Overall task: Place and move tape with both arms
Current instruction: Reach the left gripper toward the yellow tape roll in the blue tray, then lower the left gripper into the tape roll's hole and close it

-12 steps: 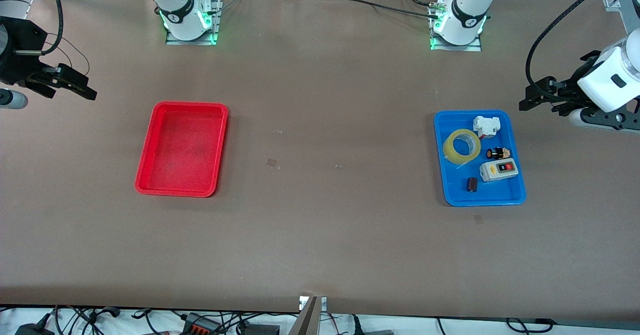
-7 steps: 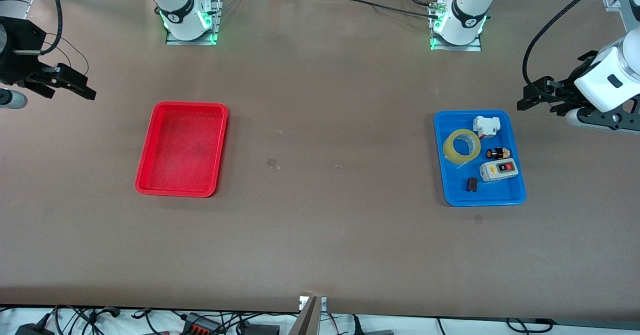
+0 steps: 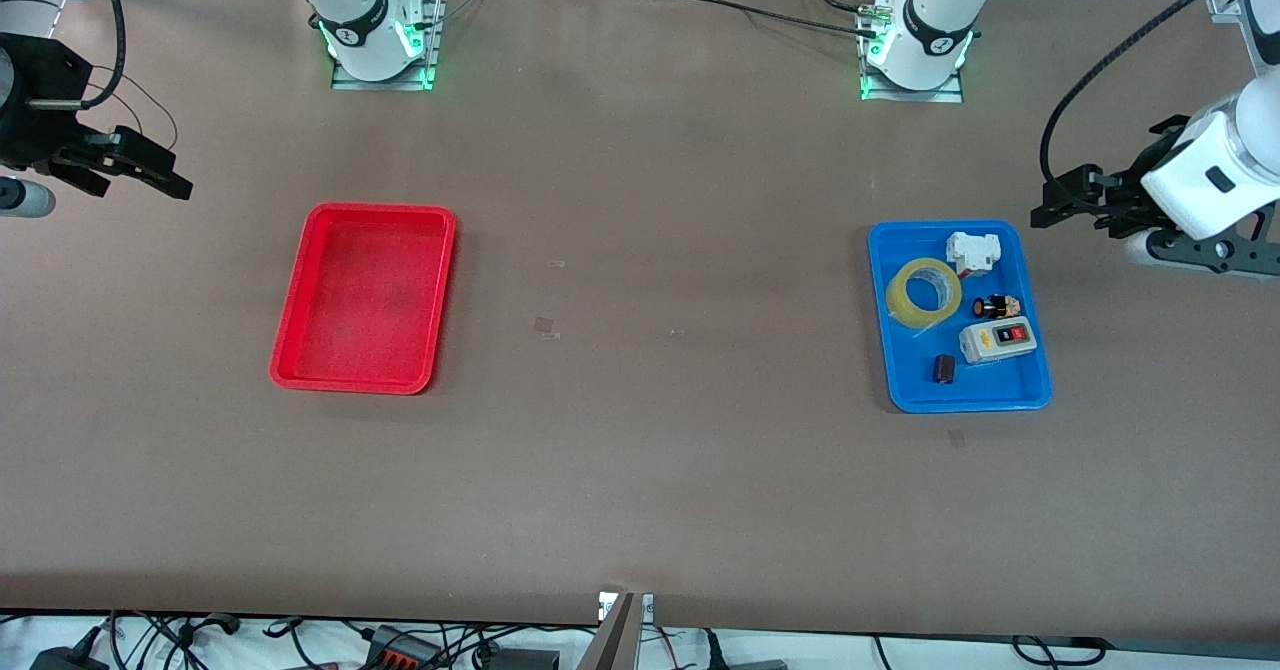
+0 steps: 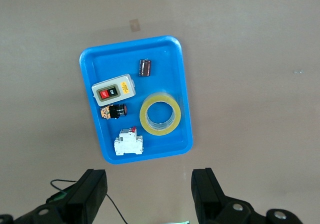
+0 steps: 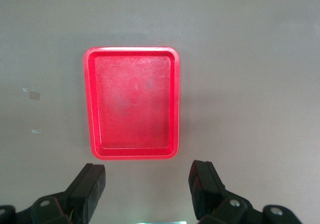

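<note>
The tape (image 3: 923,293) is a yellow translucent ring lying flat in the blue tray (image 3: 985,387), close to the rim that faces the table's middle. In the left wrist view the tape (image 4: 160,116) lies in the blue tray (image 4: 165,58), apart from my fingers. My left gripper (image 3: 1048,203) hangs open and empty over bare table beside the tray, at the left arm's end; in its own view the left gripper (image 4: 148,177) holds nothing. My right gripper (image 3: 163,172) is open and empty over the table at the right arm's end, and the right gripper (image 5: 147,172) looks down beside the red tray.
An empty red tray (image 3: 360,295) (image 5: 132,101) sits toward the right arm's end. Sharing the blue tray are a white-grey switch box (image 3: 997,340) (image 4: 113,89), a white breaker (image 3: 973,251), a black push button (image 3: 995,306) and a small dark cylinder (image 3: 944,368).
My left arm has shifted a little, bringing its gripper slightly closer to the blue tray. The right arm and everything in the trays have stayed put.
</note>
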Available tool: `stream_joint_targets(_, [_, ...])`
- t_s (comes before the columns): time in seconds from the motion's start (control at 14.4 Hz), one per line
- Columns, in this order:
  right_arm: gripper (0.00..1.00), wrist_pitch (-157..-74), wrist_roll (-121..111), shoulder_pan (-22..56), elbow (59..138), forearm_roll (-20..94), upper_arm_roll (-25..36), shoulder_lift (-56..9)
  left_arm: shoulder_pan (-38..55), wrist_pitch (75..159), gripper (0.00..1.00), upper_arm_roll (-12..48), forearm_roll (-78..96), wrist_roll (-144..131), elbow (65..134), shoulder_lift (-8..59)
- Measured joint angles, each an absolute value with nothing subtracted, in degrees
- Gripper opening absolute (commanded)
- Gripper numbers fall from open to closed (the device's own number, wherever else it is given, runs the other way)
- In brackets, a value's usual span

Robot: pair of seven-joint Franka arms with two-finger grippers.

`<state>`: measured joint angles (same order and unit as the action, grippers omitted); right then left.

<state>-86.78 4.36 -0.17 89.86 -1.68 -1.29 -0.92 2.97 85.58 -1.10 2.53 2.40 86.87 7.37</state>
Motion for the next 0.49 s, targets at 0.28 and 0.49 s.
stream_joint_targets(0.28, [0.98,-86.77,4.33,-0.16,89.86,-1.68,-1.29,-0.92,2.74,85.61,1.00,-1.42,2.53,-4.10,86.96,10.69])
stream_joint_targets(0.49, [0.98,-86.75,4.31,-0.15,89.86,-1.68,-1.30,-0.92,2.75,87.22,1.00,-1.34,2.53,-4.37,88.22,13.23])
